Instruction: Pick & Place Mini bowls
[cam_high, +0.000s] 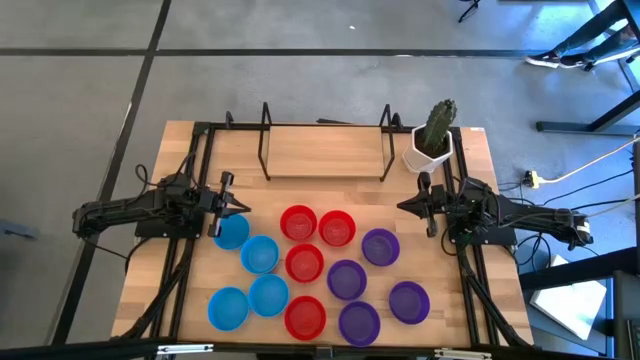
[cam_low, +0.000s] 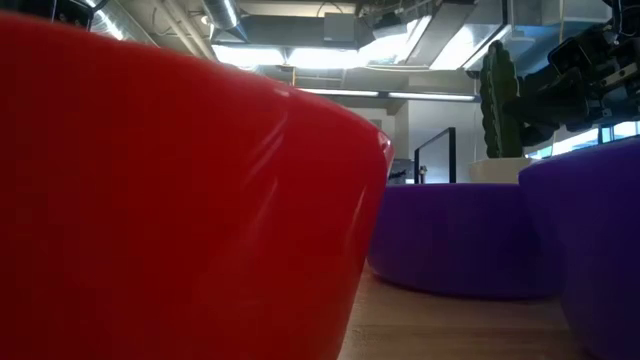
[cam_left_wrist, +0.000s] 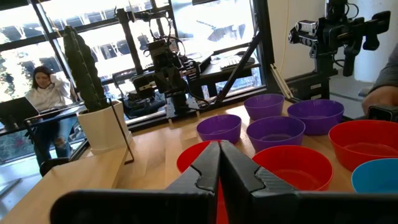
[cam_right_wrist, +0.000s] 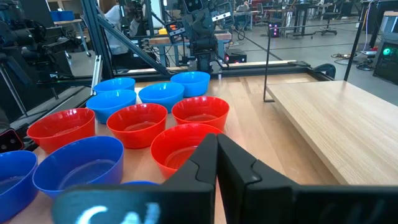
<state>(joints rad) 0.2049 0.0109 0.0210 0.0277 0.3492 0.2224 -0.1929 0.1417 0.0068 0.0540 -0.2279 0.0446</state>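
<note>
Several mini bowls stand upright on their bases on the wooden table: blue ones (cam_high: 259, 254) at the left, red ones (cam_high: 304, 263) in the middle, purple ones (cam_high: 346, 279) at the right. My left gripper (cam_high: 240, 208) hovers level at the table's left side, shut and holding nothing, just beyond the farthest blue bowl (cam_high: 232, 231). In its wrist view my left gripper (cam_left_wrist: 219, 144) points at the red bowls (cam_left_wrist: 292, 168) and purple bowls (cam_left_wrist: 275, 132). My right gripper (cam_high: 403, 207) hovers level at the right side, shut and holding nothing. In its own view my right gripper (cam_right_wrist: 217, 137) points over a red bowl (cam_right_wrist: 180, 146).
A white pot with a cactus (cam_high: 432, 140) stands at the far right corner. A raised wooden shelf on a black frame (cam_high: 325, 150) fills the far middle. Black rails run along both table sides. A person (cam_left_wrist: 43, 87) sits beyond the table.
</note>
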